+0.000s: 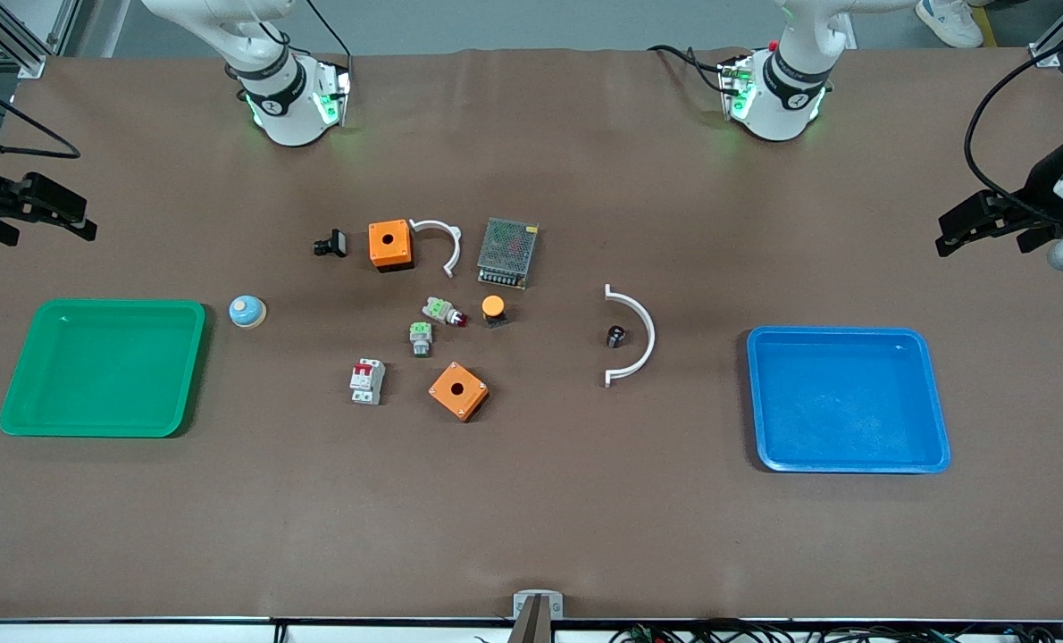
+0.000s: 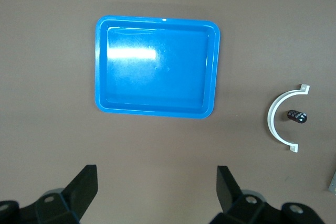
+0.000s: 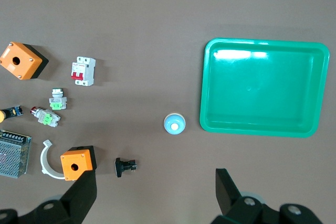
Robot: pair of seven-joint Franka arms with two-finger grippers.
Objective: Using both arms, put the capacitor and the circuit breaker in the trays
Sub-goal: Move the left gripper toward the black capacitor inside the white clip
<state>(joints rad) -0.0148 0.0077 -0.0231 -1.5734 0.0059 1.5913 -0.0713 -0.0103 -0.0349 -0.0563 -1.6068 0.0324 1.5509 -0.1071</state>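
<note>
Centrally on the brown table [image 1: 531, 500], the capacitor [image 1: 615, 336] is a tiny black cylinder with a shiny end, lying on its side inside the curve of a large white half-ring clamp [image 1: 636, 334], apart from it, and nearer the left arm's end than the other small parts. The circuit breaker [image 1: 366, 381] is a white-grey block with red levers at one end, lying flat toward the right arm's end of the cluster, with a grey part with a green top [image 1: 421, 338] just beside it and farther from the front camera, and an orange box [image 1: 458, 390] with a round hole beside it. Farther from the camera lie a second green-topped part [image 1: 443, 312], an orange-capped black button [image 1: 493, 309], a metal mesh-covered power supply [image 1: 507, 253], another orange box [image 1: 389, 245], a small white half-ring [image 1: 440, 241] touching it, and a black clip-like part [image 1: 330, 243]. A blue-white round dome [image 1: 247, 311] sits just beside the smooth green tray [image 1: 13, 393]; a glossy blue tray [image 1: 938, 429] lies at the left arm's end. Both arms wait high over the table's ends: the left gripper [image 2: 156, 195] hangs with fingers spread wide, holding nothing, and the right gripper [image 3: 156, 195] likewise gapes, unladen.
</note>
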